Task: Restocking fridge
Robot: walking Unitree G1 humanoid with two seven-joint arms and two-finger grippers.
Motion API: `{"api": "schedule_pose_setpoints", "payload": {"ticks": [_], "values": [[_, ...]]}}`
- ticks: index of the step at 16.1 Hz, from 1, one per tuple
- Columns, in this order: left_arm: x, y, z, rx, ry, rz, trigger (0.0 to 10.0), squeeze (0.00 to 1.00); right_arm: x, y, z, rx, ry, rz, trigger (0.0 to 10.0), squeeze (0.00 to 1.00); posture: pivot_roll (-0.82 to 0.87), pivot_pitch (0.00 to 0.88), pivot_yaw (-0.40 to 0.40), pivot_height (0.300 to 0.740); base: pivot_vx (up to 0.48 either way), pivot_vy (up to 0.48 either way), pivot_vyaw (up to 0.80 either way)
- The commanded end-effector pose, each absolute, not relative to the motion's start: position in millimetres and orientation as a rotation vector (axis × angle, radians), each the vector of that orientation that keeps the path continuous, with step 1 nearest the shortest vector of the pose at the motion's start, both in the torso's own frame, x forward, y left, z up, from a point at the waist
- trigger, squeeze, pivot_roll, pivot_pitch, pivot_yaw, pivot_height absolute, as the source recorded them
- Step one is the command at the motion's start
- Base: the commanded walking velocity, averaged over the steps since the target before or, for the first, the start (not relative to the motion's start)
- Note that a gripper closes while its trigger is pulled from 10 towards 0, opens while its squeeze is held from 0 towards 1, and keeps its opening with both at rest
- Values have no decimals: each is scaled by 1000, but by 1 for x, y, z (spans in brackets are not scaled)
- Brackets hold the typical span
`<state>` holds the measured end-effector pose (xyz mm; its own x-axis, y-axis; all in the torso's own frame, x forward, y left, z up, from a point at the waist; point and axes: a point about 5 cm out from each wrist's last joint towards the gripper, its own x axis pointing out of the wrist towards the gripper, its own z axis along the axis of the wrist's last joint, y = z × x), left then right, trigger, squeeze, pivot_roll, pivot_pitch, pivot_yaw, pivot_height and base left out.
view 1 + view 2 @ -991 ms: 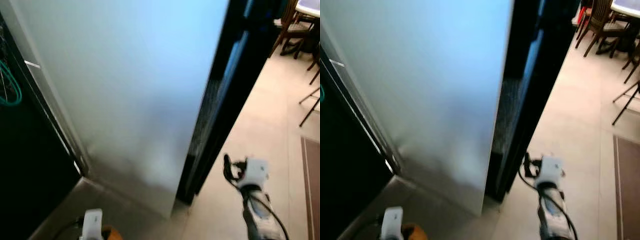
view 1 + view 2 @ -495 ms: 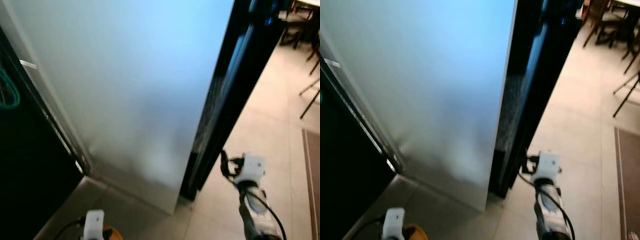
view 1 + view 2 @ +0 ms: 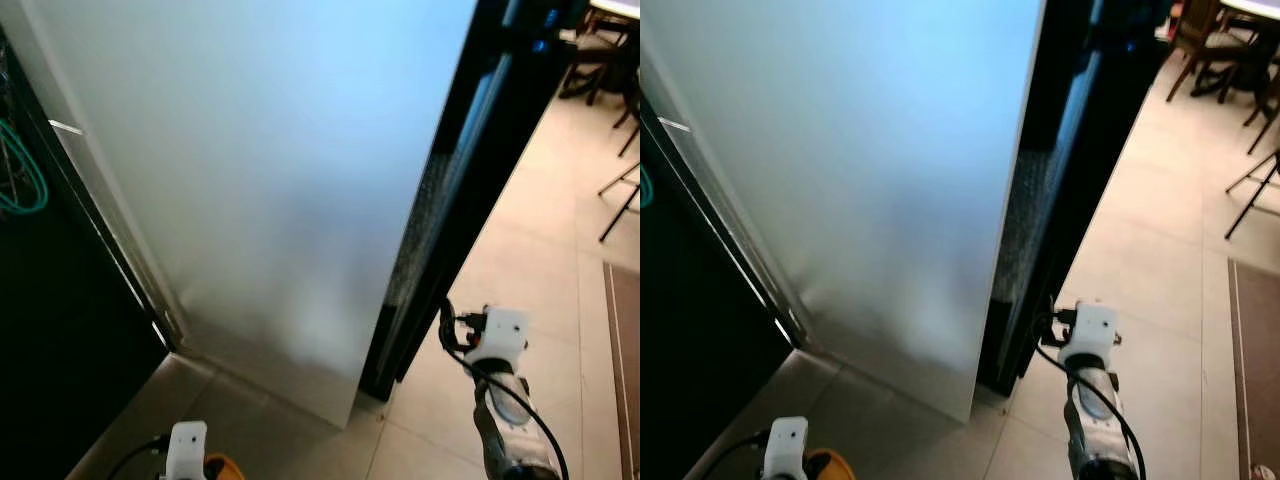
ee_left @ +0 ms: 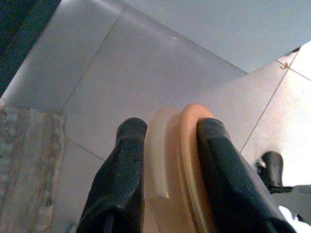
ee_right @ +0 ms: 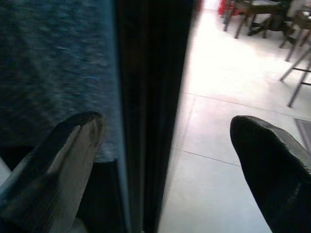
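Fridge side wall, pale and smooth, stands across most of the head views, its dark edge (image 3: 1040, 230) running down to the tiled floor (image 3: 520, 250). To its left is a dark surface, where a loop of green cord (image 3: 20, 185) hangs.

The left wrist view adds what the head views barely catch: the left claw (image 4: 167, 131) is closed on a round tub with an orange lid (image 4: 177, 160), one black finger on each side of it, held low over the floor near the fridge's bottom corner. In the head views just an orange sliver shows low beside the white wrist.

The right claw (image 5: 167, 128) is spread wide, its fingers (image 5: 73, 145) straddling the fridge's dark edge, nothing held. Chairs (image 5: 252, 14) stand further back on the floor.
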<state>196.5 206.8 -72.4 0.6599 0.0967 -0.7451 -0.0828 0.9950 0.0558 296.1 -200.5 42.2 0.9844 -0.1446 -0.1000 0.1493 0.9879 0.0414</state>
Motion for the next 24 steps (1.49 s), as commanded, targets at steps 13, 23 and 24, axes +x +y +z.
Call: {"api": "schedule_pose_setpoints", "payload": {"ticks": [13,23,24], "values": [[188,203,-78,4,880,92,10000,0,297,-209,46,60,82,-208,10000,0,-1,26,-12,740,0,0,-79],[192,203,-76,2,866,92,10000,0,299,-207,48,58,77,-202,10000,0,1,32,-12,740,166,0,0],[192,203,-76,3,865,92,10000,0,299,-206,49,58,76,-202,10000,0,1,32,-12,740,277,0,0]]}}
